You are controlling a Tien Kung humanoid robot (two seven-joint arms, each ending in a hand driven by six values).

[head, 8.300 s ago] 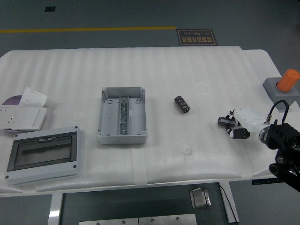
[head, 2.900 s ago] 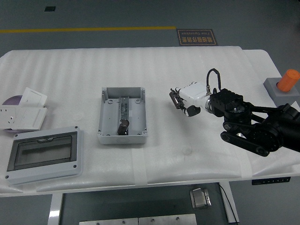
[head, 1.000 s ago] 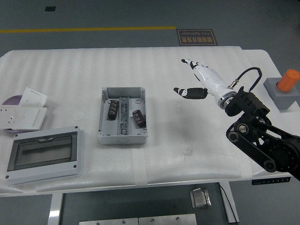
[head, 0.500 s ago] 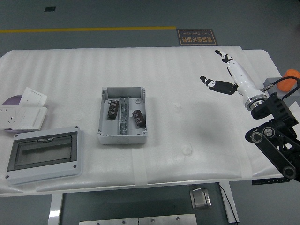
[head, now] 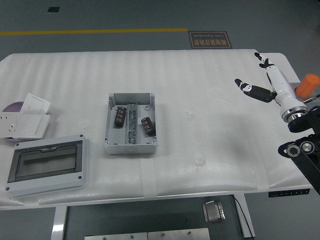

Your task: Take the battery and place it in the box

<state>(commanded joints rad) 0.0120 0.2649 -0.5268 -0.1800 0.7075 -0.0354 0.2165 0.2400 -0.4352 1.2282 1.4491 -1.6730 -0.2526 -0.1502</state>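
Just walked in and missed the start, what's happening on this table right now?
Nothing is being held at the moment. Two batteries, one left of the centre rail and one right of it, lie inside the open grey box. The right robot hand is empty with its fingers spread, over the table's far right side, well away from the box. No left arm shows.

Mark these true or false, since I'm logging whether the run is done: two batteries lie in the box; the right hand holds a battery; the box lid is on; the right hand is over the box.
1. Two batteries lie in the box: true.
2. The right hand holds a battery: false; its fingers are spread and hold nothing.
3. The box lid is on: false; the box is open on top.
4. The right hand is over the box: false; it is near the table's right edge.
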